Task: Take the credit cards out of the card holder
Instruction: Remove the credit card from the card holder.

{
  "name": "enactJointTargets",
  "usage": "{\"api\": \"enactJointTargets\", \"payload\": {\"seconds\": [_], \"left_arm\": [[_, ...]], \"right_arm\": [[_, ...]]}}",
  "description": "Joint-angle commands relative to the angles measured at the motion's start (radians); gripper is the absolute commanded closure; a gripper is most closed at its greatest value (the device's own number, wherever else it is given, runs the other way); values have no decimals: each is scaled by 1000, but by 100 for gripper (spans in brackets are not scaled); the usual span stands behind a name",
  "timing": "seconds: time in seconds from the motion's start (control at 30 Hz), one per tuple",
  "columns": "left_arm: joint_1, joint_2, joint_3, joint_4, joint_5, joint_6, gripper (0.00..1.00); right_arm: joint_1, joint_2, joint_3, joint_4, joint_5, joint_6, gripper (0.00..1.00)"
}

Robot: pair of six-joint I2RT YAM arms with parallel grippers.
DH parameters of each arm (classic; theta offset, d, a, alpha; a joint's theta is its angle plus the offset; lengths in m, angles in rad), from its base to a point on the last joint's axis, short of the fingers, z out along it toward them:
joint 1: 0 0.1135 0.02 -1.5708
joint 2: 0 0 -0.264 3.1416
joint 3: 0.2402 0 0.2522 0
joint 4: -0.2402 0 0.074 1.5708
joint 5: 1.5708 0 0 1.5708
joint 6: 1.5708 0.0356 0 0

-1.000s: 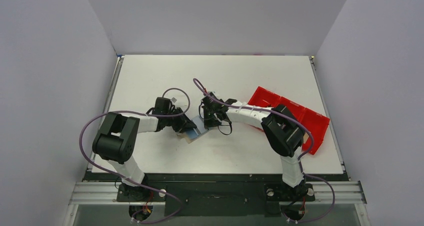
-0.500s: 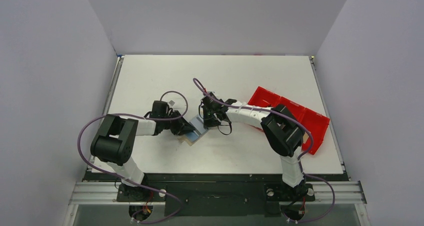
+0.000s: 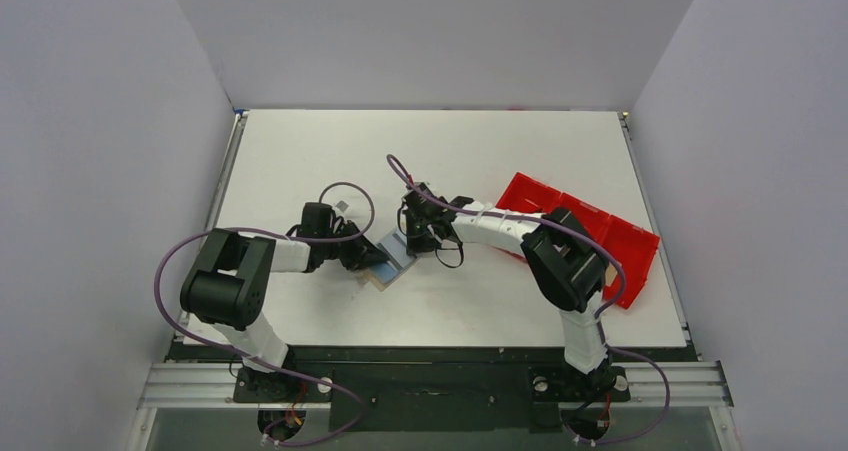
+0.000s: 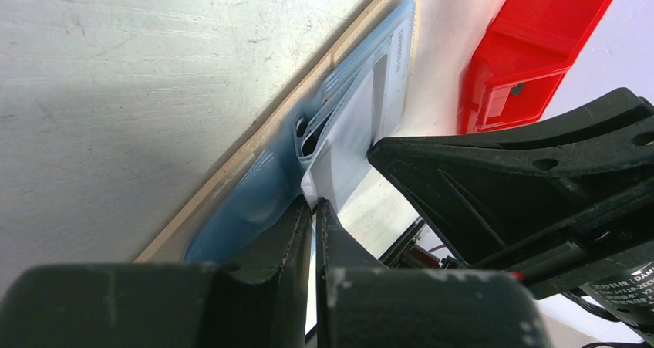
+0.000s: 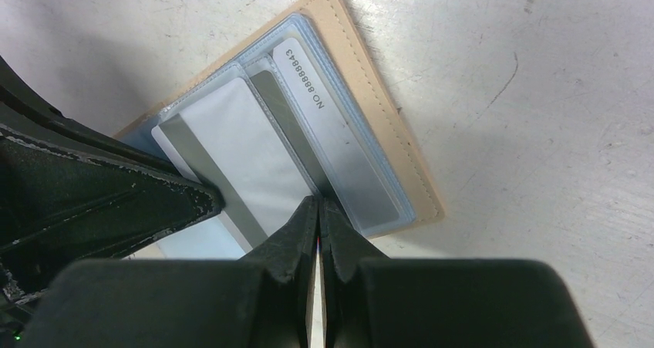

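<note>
The tan card holder (image 5: 388, 141) lies open on the table, also seen in the top view (image 3: 386, 263). Its clear blue sleeves (image 4: 248, 201) hold the credit cards. A pale grey credit card (image 5: 231, 151) sticks partly out of a sleeve toward the left arm. My left gripper (image 4: 313, 203) is shut on that card's corner (image 4: 348, 143). Another grey card with a printed number (image 5: 333, 143) sits inside its sleeve. My right gripper (image 5: 318, 201) is shut, with its tips resting on the middle of the holder. In the top view both grippers, left (image 3: 364, 256) and right (image 3: 414, 239), meet at the holder.
A red plastic compartment tray (image 3: 600, 233) stands at the right, behind the right arm, and shows in the left wrist view (image 4: 532, 47). The two grippers are very close to each other over the holder. White table (image 3: 450, 151) lies all around.
The left gripper's jaws have closed onto the corner of the pale grey card, and its wrist has shifted slightly left. The right arm and the holder have stayed put.
</note>
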Motion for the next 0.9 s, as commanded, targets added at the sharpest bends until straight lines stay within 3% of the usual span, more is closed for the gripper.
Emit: {"api": "enactJointTargets", "payload": {"seconds": [0.0, 0.47, 0.87], "left_arm": [[13, -12, 8, -35, -8, 36, 100], [25, -24, 70, -345, -166, 143, 100], [30, -32, 80, -372, -167, 151, 100]], "right_arm": [[-11, 76, -27, -34, 29, 10, 100], [-42, 62, -65, -37, 74, 14, 100], [-41, 66, -68, -50, 101, 8, 100]]}}
